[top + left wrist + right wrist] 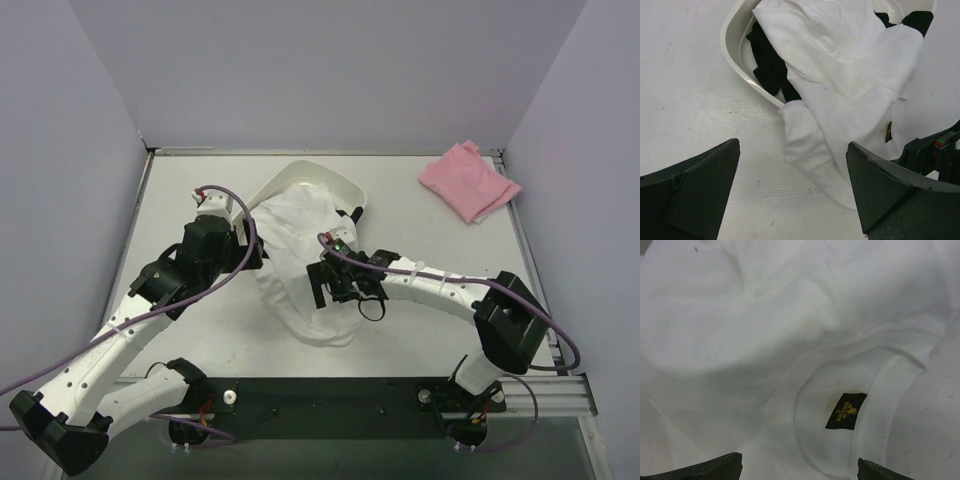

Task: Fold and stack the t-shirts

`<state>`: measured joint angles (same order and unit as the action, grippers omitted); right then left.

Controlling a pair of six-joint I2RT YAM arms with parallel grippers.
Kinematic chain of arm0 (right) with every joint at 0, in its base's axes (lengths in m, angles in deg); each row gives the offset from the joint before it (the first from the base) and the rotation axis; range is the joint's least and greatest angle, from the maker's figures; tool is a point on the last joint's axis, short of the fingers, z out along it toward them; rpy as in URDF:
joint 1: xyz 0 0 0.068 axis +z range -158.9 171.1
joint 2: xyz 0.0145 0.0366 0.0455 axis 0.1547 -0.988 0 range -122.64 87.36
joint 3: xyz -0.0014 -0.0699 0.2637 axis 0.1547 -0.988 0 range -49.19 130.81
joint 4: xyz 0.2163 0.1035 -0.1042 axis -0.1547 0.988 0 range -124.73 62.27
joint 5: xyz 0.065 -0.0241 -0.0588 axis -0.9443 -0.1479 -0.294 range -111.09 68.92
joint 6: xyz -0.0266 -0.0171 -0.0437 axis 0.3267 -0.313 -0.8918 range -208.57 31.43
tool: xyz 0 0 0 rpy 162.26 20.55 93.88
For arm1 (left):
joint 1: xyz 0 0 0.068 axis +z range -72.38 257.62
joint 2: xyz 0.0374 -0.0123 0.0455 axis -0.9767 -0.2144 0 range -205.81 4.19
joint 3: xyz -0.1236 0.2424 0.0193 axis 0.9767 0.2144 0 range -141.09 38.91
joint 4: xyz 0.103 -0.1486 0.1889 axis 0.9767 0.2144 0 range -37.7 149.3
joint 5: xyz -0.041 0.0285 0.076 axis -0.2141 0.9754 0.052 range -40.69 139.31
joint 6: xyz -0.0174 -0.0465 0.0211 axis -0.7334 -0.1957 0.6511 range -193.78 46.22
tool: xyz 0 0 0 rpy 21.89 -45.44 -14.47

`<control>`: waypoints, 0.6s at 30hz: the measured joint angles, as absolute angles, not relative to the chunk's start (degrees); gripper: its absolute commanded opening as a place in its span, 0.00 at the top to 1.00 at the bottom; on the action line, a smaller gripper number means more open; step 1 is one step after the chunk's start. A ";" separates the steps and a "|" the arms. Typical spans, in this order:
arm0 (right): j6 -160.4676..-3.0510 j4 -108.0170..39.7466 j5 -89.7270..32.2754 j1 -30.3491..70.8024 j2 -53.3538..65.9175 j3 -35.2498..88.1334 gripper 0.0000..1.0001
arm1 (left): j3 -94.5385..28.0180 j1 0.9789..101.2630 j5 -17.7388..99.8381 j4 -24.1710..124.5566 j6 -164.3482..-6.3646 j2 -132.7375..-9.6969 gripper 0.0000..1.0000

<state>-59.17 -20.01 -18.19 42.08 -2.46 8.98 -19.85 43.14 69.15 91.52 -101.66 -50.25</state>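
Note:
A white t-shirt (300, 250) spills out of a white tub (300, 172) onto the table, its lower part reaching toward the arms. In the right wrist view the white t-shirt (765, 330) fills the frame, with its collar and a black neck tag printed in yellow (846, 410) facing up. My right gripper (797, 473) hovers open just over that collar, holding nothing. My left gripper (792, 195) stands open at the shirt's left edge (805, 145), over bare table. A folded pink t-shirt (468, 181) lies at the back right.
Dark cloth (769, 65) lies inside the tub (735, 47) under the white t-shirt. The right gripper's body (937, 152) shows at the edge of the left wrist view, close by. Grey walls close in the table at the back and both sides.

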 measured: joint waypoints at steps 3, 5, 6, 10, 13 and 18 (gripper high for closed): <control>-57.81 -22.37 -18.98 45.21 -4.53 7.36 0.00 | -19.81 43.56 69.50 92.20 -101.70 -50.29 0.03; -57.02 -23.99 -19.22 47.06 -6.41 7.21 0.00 | -19.77 43.71 69.50 92.24 -101.72 -50.29 0.02; -56.78 -24.71 -19.39 47.72 -7.38 7.19 0.00 | -19.72 43.82 69.50 92.22 -101.74 -50.29 0.03; -55.73 -27.44 -19.11 49.88 -11.90 7.56 0.00 | -19.61 44.12 69.47 92.39 -101.79 -50.25 0.02; -55.34 -29.32 -18.76 50.15 -12.53 7.71 0.05 | -19.57 44.41 69.47 92.44 -101.76 -49.92 0.03; -55.17 -31.68 -17.51 50.12 -13.61 7.87 0.97 | -18.78 45.13 69.47 92.68 -101.68 -48.52 0.03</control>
